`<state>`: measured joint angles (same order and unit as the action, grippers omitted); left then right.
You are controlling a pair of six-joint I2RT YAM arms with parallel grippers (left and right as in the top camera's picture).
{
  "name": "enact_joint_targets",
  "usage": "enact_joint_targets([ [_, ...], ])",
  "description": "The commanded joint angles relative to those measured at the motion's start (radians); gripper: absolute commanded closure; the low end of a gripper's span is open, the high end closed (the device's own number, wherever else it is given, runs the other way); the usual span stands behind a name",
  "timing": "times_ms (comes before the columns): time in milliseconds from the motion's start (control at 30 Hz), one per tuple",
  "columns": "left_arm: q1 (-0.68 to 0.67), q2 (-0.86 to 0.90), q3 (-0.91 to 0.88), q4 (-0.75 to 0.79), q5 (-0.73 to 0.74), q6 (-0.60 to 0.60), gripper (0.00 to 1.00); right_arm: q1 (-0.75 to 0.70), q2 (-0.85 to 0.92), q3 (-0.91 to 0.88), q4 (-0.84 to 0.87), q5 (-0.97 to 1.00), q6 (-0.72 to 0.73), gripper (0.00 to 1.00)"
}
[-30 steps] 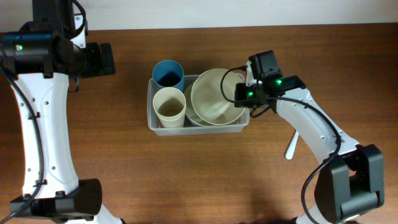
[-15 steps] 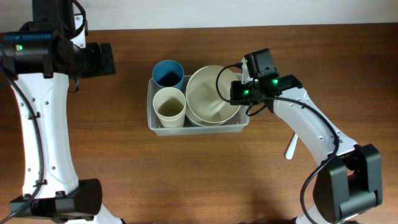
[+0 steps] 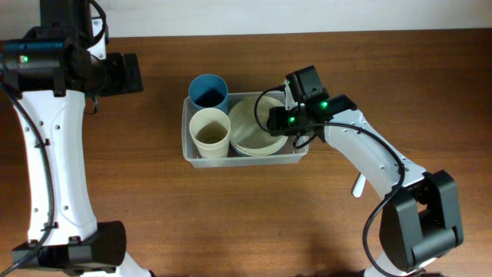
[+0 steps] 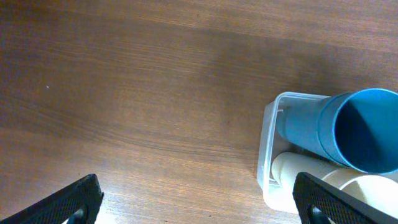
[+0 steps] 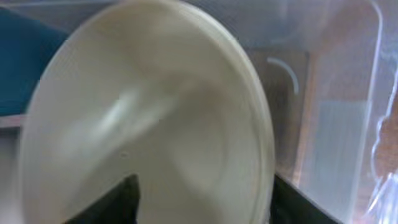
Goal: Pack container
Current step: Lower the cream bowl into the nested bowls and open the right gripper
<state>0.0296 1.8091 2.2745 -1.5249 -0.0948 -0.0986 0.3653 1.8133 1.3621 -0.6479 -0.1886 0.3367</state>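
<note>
the bowl (image 3: 250,129) now lies flat in the container (image 3: 186,135); right gripper (image 3: 276,122) has parted, left gripper (image 4: 199,198) stays wide.

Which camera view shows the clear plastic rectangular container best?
Overhead: the clear plastic rectangular container appears almost whole. The left wrist view shows one corner; the right wrist view, a blurred wall.

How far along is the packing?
Done: the blue cup, cream cup and cream bowl sit inside the container. In hand: nothing; the right gripper hovers open over the bowl, and the left gripper is open, off to the left. Left: possibly the white utensil lying on the table right of the container.
</note>
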Motion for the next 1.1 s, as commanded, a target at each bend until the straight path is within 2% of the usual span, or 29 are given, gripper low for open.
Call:
enact_joint_targets([
  [0, 0.004, -0.002, -0.001, -0.001, -0.01, -0.006, 0.0, 0.006, 0.007, 0.026, 0.006, -0.009, -0.002, 0.38],
  [333, 0.004, -0.002, -0.001, -0.001, -0.01, -0.006, 0.0, 0.006, 0.007, 0.077, -0.043, -0.008, -0.016, 0.42],
  [367, 0.004, -0.002, -0.001, -0.001, -0.01, -0.006, 0.0, 0.006, 0.007, 0.101, -0.062, 0.005, -0.018, 0.44],
  [567, 0.004, -0.002, -0.001, -0.001, -0.01, -0.006, 0.0, 0.006, 0.007, 0.237, -0.191, 0.081, -0.034, 0.71],
  [700, 0.004, -0.002, -0.001, -0.001, -0.01, -0.006, 0.0, 0.006, 0.007, 0.256, -0.237, 0.116, -0.036, 0.88],
  [833, 0.004, -0.002, -0.001, -0.001, -0.01, -0.006, 0.0, 0.006, 0.02, 0.256, -0.262, 0.123, -0.036, 0.96],
  [1067, 0.004, -0.002, -0.001, -0.001, -0.01, -0.006, 0.0, 0.006, 0.048, 0.253, -0.281, 0.124, -0.036, 0.96],
])
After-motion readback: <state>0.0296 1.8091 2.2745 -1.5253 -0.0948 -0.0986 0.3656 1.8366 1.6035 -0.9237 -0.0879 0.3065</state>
